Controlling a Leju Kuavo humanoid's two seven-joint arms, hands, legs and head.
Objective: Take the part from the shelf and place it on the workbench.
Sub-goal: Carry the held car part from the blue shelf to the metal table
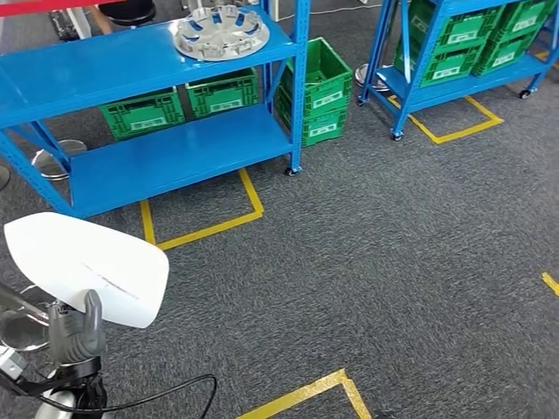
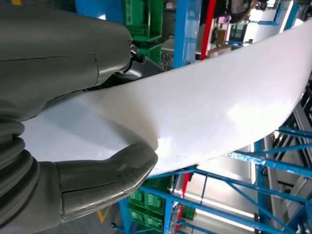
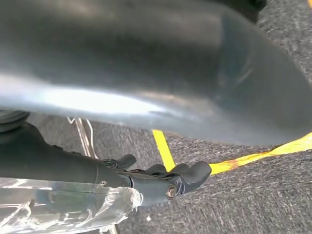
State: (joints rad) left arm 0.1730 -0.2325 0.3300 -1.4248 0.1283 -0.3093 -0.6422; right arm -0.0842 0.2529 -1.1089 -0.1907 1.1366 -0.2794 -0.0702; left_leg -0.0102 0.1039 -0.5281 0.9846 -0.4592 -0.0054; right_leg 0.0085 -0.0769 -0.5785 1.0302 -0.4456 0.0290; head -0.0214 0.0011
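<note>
- Holding a white curved panel (image 1: 86,266), the left hand (image 1: 76,332) sits low at the near left corner of the head view, well in front of the near blue shelf (image 1: 151,157).
- In the left wrist view the thick grey thumb (image 2: 121,165) presses on one face of the white panel (image 2: 206,112) and a grey finger (image 2: 73,53) lies over the other face, so the panel is pinched between them.
- The panel is off the shelf and up in the air above the grey carpet (image 1: 396,262), its broad rounded end pointing up.
- A silver wheel cover (image 1: 221,33) lies flat on the top board of the near blue shelf, close to its right-hand post.
- Two green crates (image 1: 181,105) stand side by side behind the shelf; a stack of two green crates (image 1: 316,92) stands on the carpet just beside the shelf's right end.
- A second blue shelf (image 1: 461,70) loaded with green crates stands well to the right of the first.
- Yellow tape lines (image 1: 204,229) mark the carpet in front of the near shelf.
- The right hand (image 3: 176,178) hangs above the carpet over a yellow tape line (image 3: 164,148); its dark fingers are curled in with nothing between them.
</note>
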